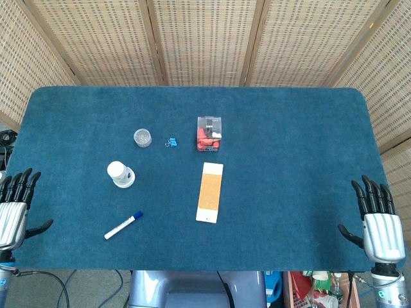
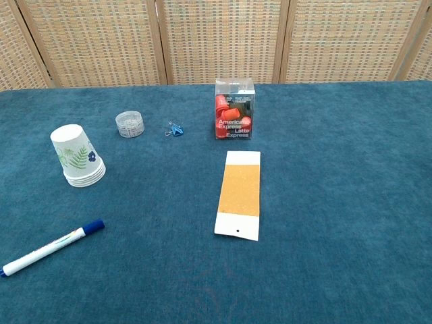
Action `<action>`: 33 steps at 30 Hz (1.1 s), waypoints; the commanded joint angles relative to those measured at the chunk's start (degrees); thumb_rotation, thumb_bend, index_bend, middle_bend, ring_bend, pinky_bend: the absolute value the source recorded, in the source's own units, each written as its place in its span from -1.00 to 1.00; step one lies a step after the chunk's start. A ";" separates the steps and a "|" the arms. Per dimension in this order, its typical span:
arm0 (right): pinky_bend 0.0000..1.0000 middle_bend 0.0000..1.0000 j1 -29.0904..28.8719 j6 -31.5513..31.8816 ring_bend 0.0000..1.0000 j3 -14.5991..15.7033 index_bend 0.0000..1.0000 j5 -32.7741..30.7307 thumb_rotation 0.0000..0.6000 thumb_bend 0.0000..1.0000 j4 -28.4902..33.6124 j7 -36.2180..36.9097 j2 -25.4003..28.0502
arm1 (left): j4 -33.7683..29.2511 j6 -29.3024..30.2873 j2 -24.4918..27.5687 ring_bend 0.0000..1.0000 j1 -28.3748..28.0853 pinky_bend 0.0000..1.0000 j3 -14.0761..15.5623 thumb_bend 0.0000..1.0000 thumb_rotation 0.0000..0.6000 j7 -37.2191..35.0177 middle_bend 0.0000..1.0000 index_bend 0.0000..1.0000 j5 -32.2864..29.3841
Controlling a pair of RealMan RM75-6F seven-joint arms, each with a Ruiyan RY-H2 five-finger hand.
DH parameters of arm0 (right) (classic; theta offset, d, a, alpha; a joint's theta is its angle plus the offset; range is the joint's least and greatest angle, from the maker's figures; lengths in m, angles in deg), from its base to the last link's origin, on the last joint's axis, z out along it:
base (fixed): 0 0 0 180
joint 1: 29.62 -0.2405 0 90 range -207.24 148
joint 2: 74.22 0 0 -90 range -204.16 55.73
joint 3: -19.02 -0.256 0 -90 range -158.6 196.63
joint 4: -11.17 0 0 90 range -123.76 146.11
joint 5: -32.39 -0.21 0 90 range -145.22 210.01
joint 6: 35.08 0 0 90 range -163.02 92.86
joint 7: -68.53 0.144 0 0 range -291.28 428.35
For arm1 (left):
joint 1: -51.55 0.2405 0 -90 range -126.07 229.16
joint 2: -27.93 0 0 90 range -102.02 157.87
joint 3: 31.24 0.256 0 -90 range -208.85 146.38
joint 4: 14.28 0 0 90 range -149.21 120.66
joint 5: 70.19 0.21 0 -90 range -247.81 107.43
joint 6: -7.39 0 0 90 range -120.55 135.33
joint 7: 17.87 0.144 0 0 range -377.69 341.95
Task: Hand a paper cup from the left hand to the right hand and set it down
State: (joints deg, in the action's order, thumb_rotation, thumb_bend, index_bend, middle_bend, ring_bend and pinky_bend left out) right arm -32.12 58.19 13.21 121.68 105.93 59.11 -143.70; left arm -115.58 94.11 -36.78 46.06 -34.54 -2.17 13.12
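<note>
Cups (image 2: pixel 79 156), upside-down at ten o'clock, look light and crushable, so grip mid-wall gently; left hand (image 1: pixel 14 204) and right hand (image 1: pixel 377 221) are spread, empty.

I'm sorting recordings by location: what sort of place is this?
Probably an indoor test or lab bench: a table covered in blue cloth, woven screen panels behind it, and small items laid out, like a paper cup stack and marker.

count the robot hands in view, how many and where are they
2. The left hand is held open above the table's left front edge; the right hand is held open above its right front edge. Only the head view shows them.
</note>
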 commanded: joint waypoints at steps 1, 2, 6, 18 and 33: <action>-1.00 -1.00 -0.01 -0.06 -1.00 -0.02 -1.00 -0.04 1.00 -1.00 0.10 0.07 0.11 | 0.06 -0.20 -0.04 -1.00 -0.06 -1.00 0.09 -0.79 1.00 0.10 -1.00 -1.00 0.03; -1.00 -1.00 -0.01 -0.07 -1.00 -0.02 -1.00 -0.04 1.00 -1.00 0.12 0.08 0.13 | 0.10 -0.26 -0.07 -1.00 -0.08 -1.00 0.11 -0.79 1.00 0.12 -1.00 -1.00 0.02; -1.00 -1.00 0.10 -0.14 -1.00 0.07 -1.00 -0.11 1.00 -1.00 0.34 0.05 0.27 | 1.65 -1.24 -0.90 -1.00 -0.89 -1.00 0.12 -0.79 1.00 -0.16 -1.00 -1.00 0.78; -1.00 -1.00 -0.42 -1.53 -1.00 -0.36 -1.00 -1.33 1.00 -1.00 0.43 -0.59 0.13 | 10.80 -18.35 -4.12 -0.83 -15.20 -0.60 -5.01 -0.79 1.00 -5.22 -1.00 -1.00 1.44; -1.00 -1.00 -0.99 -3.34 -1.00 -0.71 -1.00 -3.41 1.00 -1.00 -0.47 -2.21 -0.72 | 21.62 -28.73 -12.17 -0.38 -25.88 -0.36 -7.88 -0.79 1.00 2.61 -0.58 -0.52 -3.88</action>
State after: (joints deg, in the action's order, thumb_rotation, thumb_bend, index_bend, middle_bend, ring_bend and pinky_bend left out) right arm -33.09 54.88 12.49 118.29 105.48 56.93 -144.39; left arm -95.02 65.57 -47.98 20.88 -42.25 -0.06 9.59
